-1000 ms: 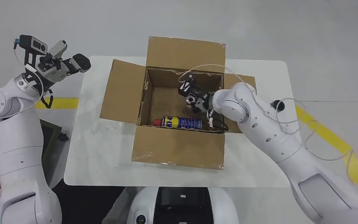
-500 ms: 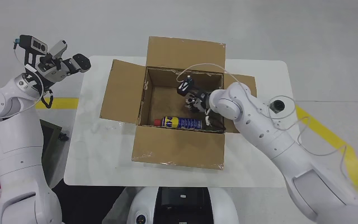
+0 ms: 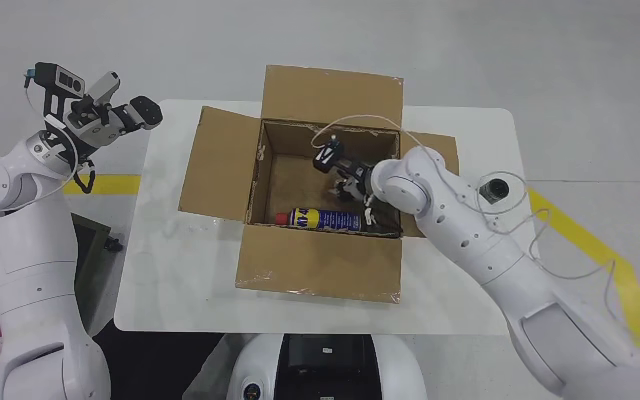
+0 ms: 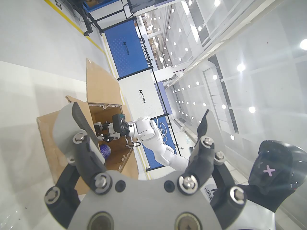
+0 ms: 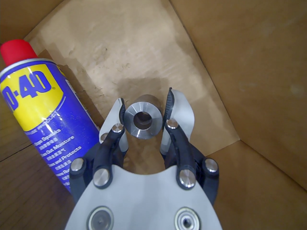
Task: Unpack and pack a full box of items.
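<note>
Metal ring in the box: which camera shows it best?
The right wrist view: the metal ring sits close up between the fingers of the right gripper, beside the spray can. In the top view the gripper itself hides it; in the left wrist view it is too small to tell.

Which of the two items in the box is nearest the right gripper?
The short metal sleeve with a centre hole: it sits between the right gripper's fingers. The blue-and-yellow spray can lies on its side next to the gripper, outside them.
</note>
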Robot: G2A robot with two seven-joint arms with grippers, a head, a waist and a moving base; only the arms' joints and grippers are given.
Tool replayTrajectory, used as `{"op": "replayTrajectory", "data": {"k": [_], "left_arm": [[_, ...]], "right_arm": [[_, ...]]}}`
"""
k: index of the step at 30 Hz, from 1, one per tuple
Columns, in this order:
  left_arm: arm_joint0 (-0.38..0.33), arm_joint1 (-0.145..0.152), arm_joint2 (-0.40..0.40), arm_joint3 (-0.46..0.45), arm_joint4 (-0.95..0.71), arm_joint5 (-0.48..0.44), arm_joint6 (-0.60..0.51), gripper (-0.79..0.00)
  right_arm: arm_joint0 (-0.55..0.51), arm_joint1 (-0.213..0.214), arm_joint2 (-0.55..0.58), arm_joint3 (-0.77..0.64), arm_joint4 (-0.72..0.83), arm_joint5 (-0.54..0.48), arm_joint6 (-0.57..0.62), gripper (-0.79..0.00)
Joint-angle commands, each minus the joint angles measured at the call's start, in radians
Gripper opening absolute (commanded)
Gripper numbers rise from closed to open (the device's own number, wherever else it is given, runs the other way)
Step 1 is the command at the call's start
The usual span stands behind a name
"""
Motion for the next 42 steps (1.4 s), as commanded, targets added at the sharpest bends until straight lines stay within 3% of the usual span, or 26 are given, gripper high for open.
{"op": "replayTrajectory", "data": {"k": [1, 7, 21, 30, 33, 35, 37, 42], "left_arm": [[0.000, 0.000, 0.000, 0.000, 0.000, 0.000, 0.000, 0.000], [0.000, 0.000, 0.000, 0.000, 0.000, 0.000, 0.000, 0.000], [0.000, 0.000, 0.000, 0.000, 0.000, 0.000, 0.000, 0.000], [0.000, 0.000, 0.000, 0.000, 0.000, 0.000, 0.000, 0.000], [0.000, 0.000, 0.000, 0.000, 0.000, 0.000, 0.000, 0.000], [0.000, 0.000, 0.000, 0.000, 0.000, 0.000, 0.000, 0.000], [0.000, 0.000, 0.000, 0.000, 0.000, 0.000, 0.000, 0.000], [0.000, 0.000, 0.000, 0.000, 0.000, 0.000, 0.000, 0.000]], "right_arm": [[-0.009, 0.005, 0.016, -0.032, 0.000, -0.002, 0.000, -0.471], [-0.066, 0.033, 0.088, -0.184, -0.013, -0.004, 0.026, -0.428], [-0.240, 0.102, 0.314, -0.519, 0.001, -0.030, 0.076, -0.416], [-0.396, 0.154, 0.545, -0.673, -0.029, -0.050, 0.091, -0.332], [-0.456, 0.170, 0.643, -0.716, -0.030, -0.053, 0.081, -0.394], [-0.501, 0.180, 0.707, -0.751, -0.023, -0.064, 0.073, -0.394], [-0.551, 0.190, 0.778, -0.786, -0.023, -0.080, 0.063, -0.342], [-0.628, 0.207, 0.907, -0.787, -0.027, -0.091, 0.043, -0.302]]}}
